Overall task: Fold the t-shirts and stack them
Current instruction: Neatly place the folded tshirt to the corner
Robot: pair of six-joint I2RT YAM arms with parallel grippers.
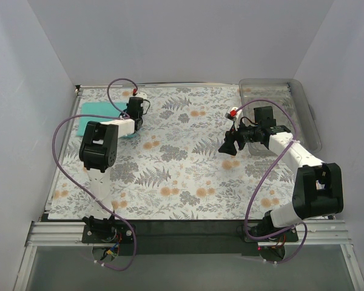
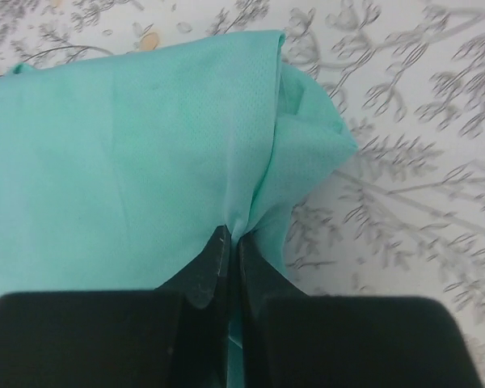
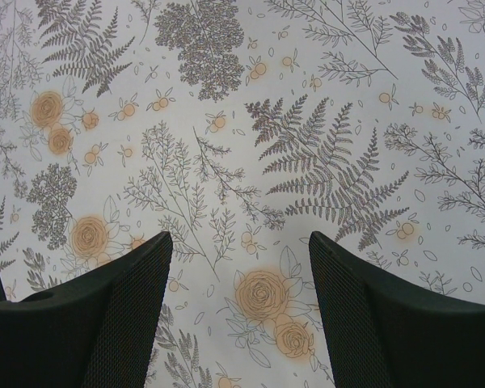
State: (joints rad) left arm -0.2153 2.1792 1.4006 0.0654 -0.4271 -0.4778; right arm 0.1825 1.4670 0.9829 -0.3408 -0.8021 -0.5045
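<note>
Hiding part of the t-shirt (image 1: 97, 111), the left end effector (image 2: 233, 233) pinches it.

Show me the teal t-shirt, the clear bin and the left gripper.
teal t-shirt (image 2: 129, 162), left wrist view, on its flat top layer.
clear bin (image 1: 309, 121), top external view, on its right wall.
left gripper (image 2: 231, 234), left wrist view, between its fingers, pinching the shirt's fold.
</note>
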